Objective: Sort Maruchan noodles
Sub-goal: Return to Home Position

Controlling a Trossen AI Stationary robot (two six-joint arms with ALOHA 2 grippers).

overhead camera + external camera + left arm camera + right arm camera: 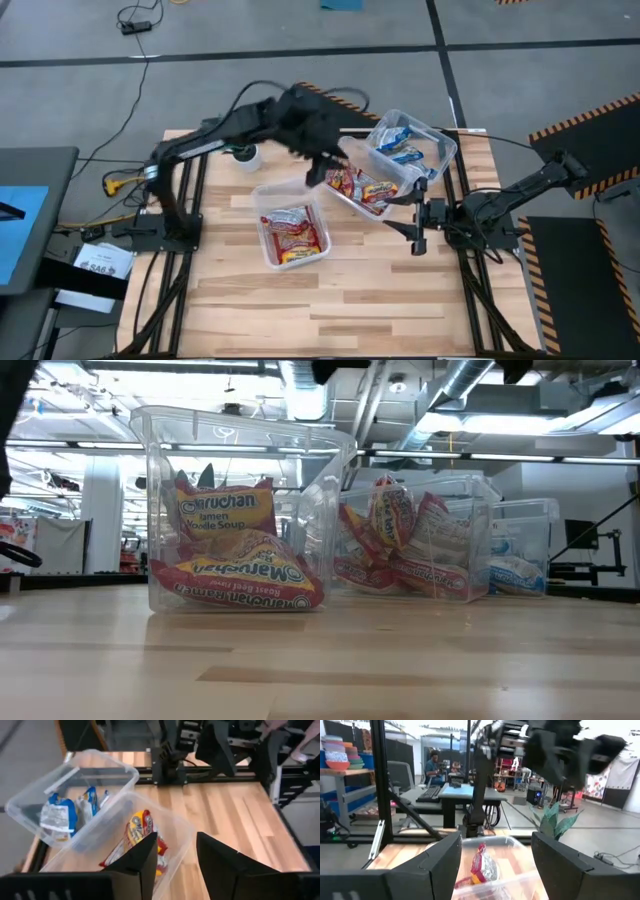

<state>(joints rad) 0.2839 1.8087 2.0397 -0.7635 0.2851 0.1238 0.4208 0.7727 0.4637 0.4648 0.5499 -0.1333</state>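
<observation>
- Maruchan noodles: all packets in view lie inside three clear tubs set in a diagonal row from near left to far right; none shows on the bare table (380,290).
- Blue-and-white packets (400,146) in the far tub (127,770); red packets (365,187) in the middle tub (181,823); red-orange-yellow packets (293,232) lying flat in the near tub (285,188).
- Left gripper (176,840): raised at the left side of the middle tub and pointing right, fingers spread, nothing between them.
- Governing relation: the middle and far tubs lie right of and below this gripper and its base lies to the left, so a retreat home would lead away from the packets.
- Obstruction: potted plant (243,152) stands under the left arm's reach, just left of the tubs; judged clear if the arm lifts.
- Right gripper (412,226): raised at the right, just beside the middle tub, fingers apart, empty.
</observation>
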